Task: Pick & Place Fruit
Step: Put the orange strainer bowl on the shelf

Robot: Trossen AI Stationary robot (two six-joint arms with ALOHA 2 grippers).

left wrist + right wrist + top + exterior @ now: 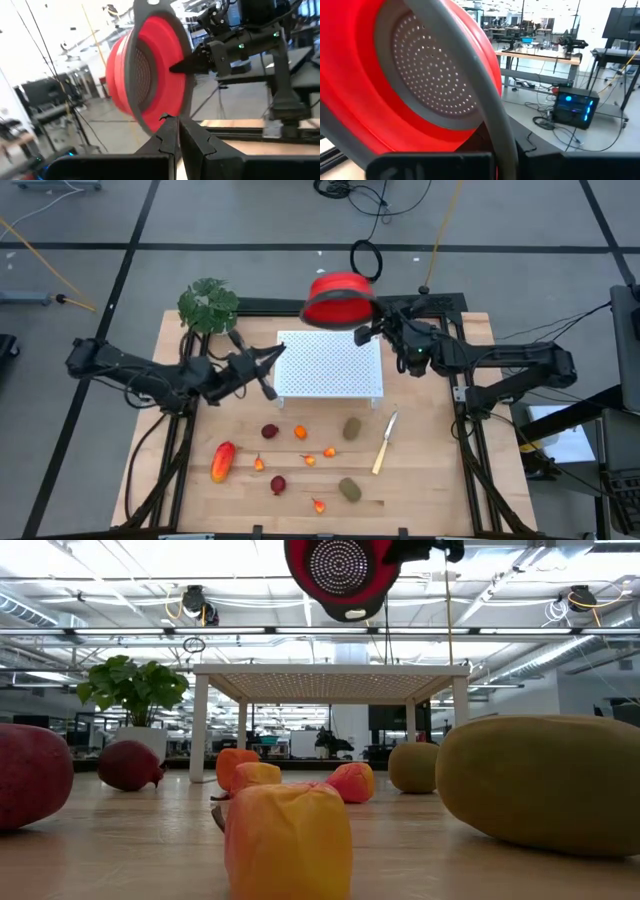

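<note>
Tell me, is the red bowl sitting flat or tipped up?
Tipped up. The right gripper holds the red bowl by its grey rim in the air, on its side, holes showing, above the white rack.

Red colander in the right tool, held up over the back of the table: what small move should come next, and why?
Probably keep it up and bring it a little left, toward the left tool. The right tool is shut on the red colander's grey rim, holding it tilted in the air behind the white perforated stand. All the fruit lies loose on the wooden table, so nothing can go in until it rests flat. The left tool is shut and empty.
</note>
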